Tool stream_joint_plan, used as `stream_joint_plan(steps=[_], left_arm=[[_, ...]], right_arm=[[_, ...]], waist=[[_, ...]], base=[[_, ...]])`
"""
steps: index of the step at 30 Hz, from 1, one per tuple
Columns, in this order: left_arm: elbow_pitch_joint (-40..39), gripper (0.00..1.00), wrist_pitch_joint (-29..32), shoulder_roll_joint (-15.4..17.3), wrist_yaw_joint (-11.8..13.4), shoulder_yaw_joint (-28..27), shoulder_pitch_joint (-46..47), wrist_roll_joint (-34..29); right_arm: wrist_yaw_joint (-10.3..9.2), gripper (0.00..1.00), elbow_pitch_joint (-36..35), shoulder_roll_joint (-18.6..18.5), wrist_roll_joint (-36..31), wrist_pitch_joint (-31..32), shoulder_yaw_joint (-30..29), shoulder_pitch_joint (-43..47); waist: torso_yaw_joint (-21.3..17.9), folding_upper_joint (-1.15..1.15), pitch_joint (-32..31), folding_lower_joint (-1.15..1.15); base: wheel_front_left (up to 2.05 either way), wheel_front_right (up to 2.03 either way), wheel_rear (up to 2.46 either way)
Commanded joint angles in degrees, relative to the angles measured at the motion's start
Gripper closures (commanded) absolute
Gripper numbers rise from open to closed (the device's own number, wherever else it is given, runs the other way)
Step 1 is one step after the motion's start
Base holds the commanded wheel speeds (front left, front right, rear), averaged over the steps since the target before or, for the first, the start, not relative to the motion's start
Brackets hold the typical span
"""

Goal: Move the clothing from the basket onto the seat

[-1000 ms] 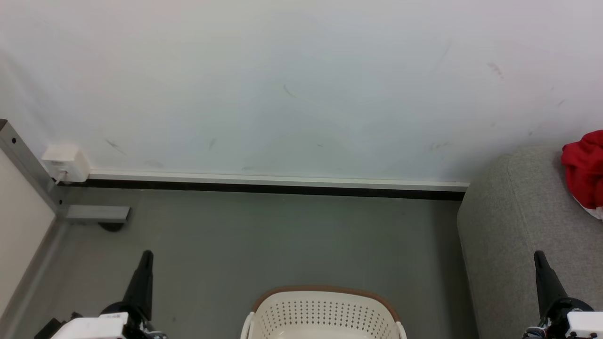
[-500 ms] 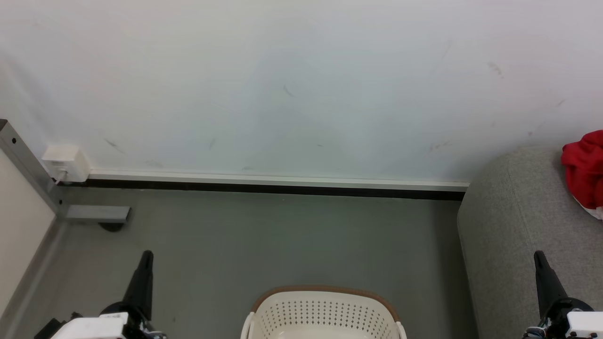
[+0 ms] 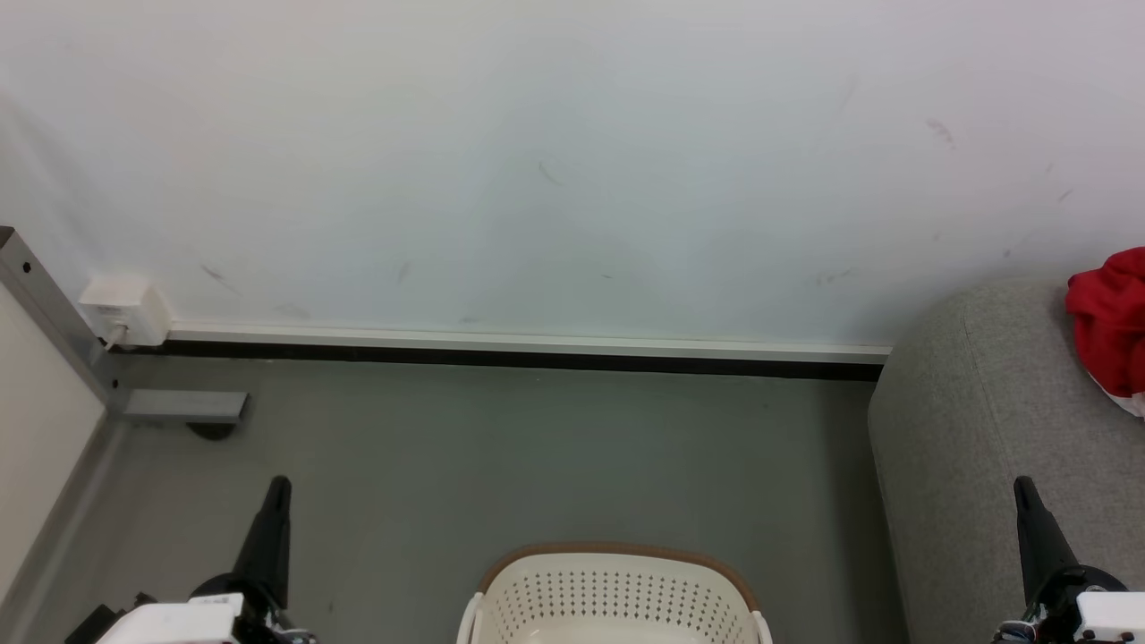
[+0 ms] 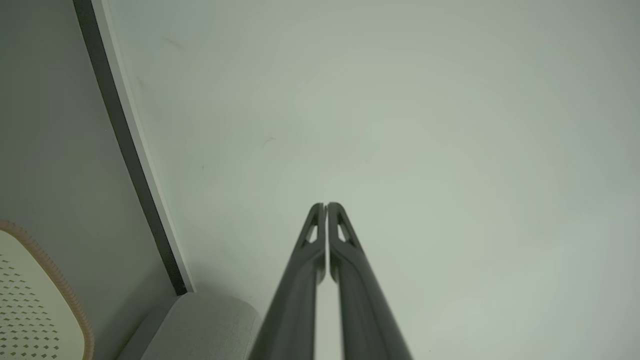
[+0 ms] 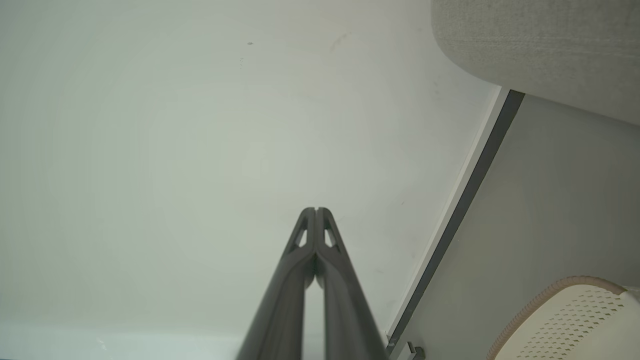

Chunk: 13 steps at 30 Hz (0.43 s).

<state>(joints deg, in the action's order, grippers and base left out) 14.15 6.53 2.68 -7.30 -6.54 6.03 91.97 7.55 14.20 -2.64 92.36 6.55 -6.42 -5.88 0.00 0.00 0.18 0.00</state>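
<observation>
Basket (image 3: 617,590) sits at 6 o'clock in the head view on the grey floor (image 3: 537,447). The bottom edge cuts it off, so only its far holed wall and brown rim show, and what lies inside cannot be told. The seat (image 3: 975,429) fills 4 o'clock with its rounded end toward the basket and a strip of floor between them. The clothing (image 3: 1109,322), a red bunch with a bit of white trim, lies on the seat at 3 o'clock, well apart from the basket.

The left gripper (image 3: 279,485) rises at 7 o'clock over the floor, and the right gripper (image 3: 1022,487) at 5 o'clock before the seat's side. Both have their fingers pressed together on nothing, as each wrist view shows.

A scuffed white wall (image 3: 572,161) spans 12 o'clock, with a white-and-black skirting (image 3: 537,351) at its foot. At 9 o'clock a small white box (image 3: 125,309) sits on the wall beside a slanting grey post (image 3: 45,304). A grey bar (image 3: 183,405) lies on the floor just beside the post.
</observation>
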Motion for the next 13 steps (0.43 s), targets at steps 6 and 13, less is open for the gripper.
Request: stream_joint_plan(steps=[6,13], left_arm=[[-0.2,1.0,0.2,0.4,-0.4,-0.1,0.4,0.8],[-0.2,1.0,0.2,0.4,-0.4,-0.1,0.4,0.8]], right_arm=[[-0.12,1.0,-0.3,-0.4,0.1,0.2,-0.2,-0.8],[-0.12,1.0,-0.3,-0.4,0.1,0.2,-0.2,-0.8]], waist=[[0.0,0.0,0.0,0.0],[0.0,0.0,0.0,0.0]], base=[[0.0,0.0,0.0],[0.0,0.0,0.0]])
